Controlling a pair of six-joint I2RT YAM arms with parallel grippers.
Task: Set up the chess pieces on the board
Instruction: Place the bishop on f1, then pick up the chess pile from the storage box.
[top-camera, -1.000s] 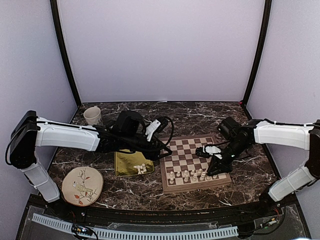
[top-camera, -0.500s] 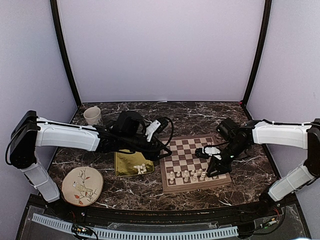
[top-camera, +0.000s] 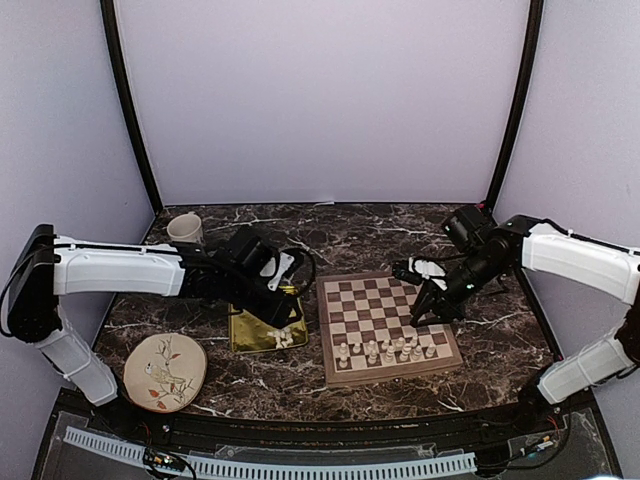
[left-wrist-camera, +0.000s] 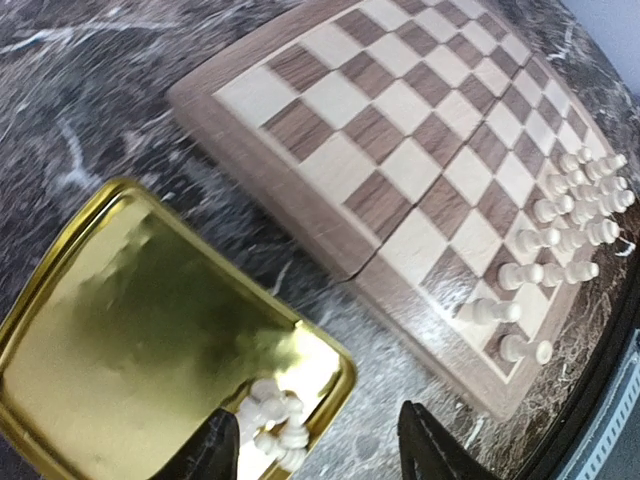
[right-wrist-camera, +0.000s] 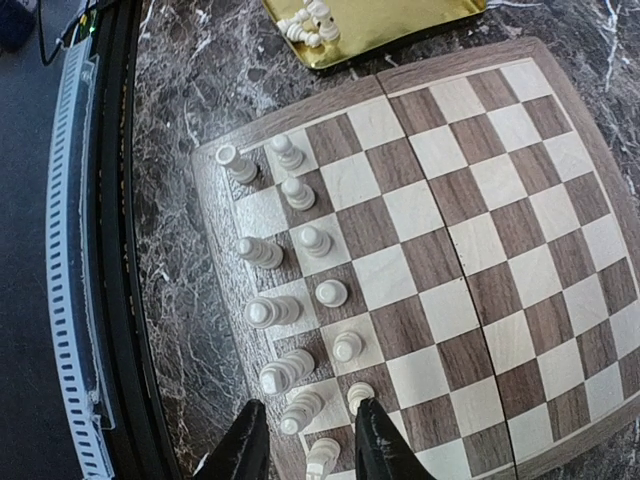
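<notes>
The wooden chessboard (top-camera: 372, 300) lies right of centre. Several cream chess pieces (top-camera: 388, 350) stand in its two nearest rows; a few more pieces (top-camera: 285, 338) lie in the near right corner of the gold tray (top-camera: 250, 330). My left gripper (top-camera: 290, 312) is open and empty above that tray corner; in the left wrist view the gripper (left-wrist-camera: 325, 452) straddles the tray pieces (left-wrist-camera: 275, 415) and the tray rim. My right gripper (top-camera: 420, 318) is open and empty over the board's right side; in the right wrist view the gripper (right-wrist-camera: 308, 445) hangs above the standing pieces (right-wrist-camera: 300, 300).
A round plate with a bird drawing (top-camera: 165, 372) lies at the front left. A cream cup (top-camera: 185, 230) stands at the back left. The far rows of the board (right-wrist-camera: 500, 180) hold no pieces. The tray (right-wrist-camera: 390, 20) lies beside the board's left edge.
My left gripper has drawn back left from the board's edge to over the tray corner. My right gripper has moved up and back from the front rows.
</notes>
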